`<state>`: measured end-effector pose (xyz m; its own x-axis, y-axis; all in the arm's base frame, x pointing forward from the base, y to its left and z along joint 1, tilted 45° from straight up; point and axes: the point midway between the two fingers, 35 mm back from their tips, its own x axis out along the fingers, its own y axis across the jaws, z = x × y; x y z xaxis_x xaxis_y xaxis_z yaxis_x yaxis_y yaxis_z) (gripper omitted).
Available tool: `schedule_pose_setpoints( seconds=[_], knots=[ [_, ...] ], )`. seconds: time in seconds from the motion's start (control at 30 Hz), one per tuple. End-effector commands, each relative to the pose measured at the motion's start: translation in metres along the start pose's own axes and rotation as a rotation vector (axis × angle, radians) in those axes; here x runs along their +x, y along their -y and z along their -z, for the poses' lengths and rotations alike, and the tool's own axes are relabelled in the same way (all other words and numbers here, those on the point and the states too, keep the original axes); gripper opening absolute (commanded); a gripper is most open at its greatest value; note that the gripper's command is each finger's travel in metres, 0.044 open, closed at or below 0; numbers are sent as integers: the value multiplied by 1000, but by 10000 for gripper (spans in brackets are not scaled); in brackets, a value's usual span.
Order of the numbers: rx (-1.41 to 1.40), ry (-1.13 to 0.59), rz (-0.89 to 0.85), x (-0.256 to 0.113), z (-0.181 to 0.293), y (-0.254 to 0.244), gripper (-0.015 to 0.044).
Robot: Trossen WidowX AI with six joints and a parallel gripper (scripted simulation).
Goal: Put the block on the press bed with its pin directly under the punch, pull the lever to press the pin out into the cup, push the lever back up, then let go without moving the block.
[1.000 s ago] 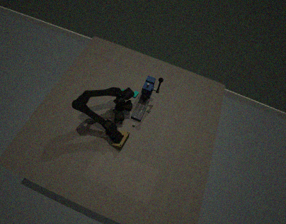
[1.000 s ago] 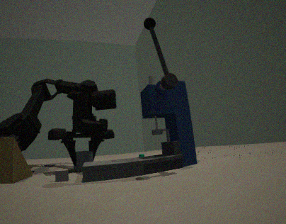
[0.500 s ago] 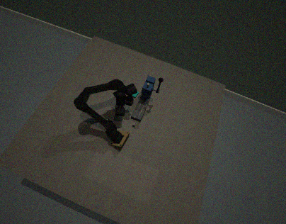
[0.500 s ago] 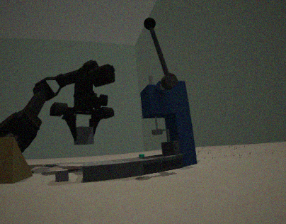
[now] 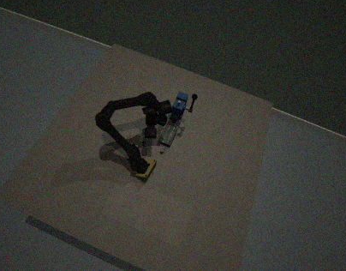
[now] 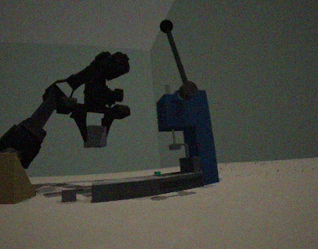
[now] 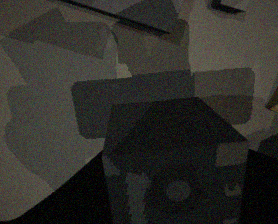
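Exterior view: left of the blue press (image 5: 179,105) (image 6: 197,117), the gripper (image 6: 96,130) (image 7: 160,149) has its fingers clamped on the gray block (image 6: 96,136) (image 7: 175,185), raised above table height. The press's lever (image 5: 192,103) (image 6: 176,55) slants upward, ball-tipped, apart from the arm (image 5: 116,129) (image 6: 40,114). Beneath the press head, the punch (image 6: 174,138) hangs above the dark bed (image 6: 150,185).

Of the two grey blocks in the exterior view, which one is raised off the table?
The larger grey block, gripped between the gripper's fingers; the smaller one sits low, left of the press base.
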<state>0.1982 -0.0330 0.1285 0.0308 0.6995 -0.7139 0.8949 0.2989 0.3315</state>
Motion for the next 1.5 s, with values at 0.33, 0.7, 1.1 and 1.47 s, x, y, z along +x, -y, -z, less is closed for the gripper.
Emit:
schedule_pose_setpoints(
  seconds=[0.33, 0.7, 1.1, 1.47],
  knots=[
    [-4, 12, 1, -23, -65, 19, 0],
    [-6, 7, -2, -33, -104, 41, 0],
    [322, 6, 1, -33, -104, 40, 0],
    [373, 8, 1, -20, -105, 33, 0]
  ],
)
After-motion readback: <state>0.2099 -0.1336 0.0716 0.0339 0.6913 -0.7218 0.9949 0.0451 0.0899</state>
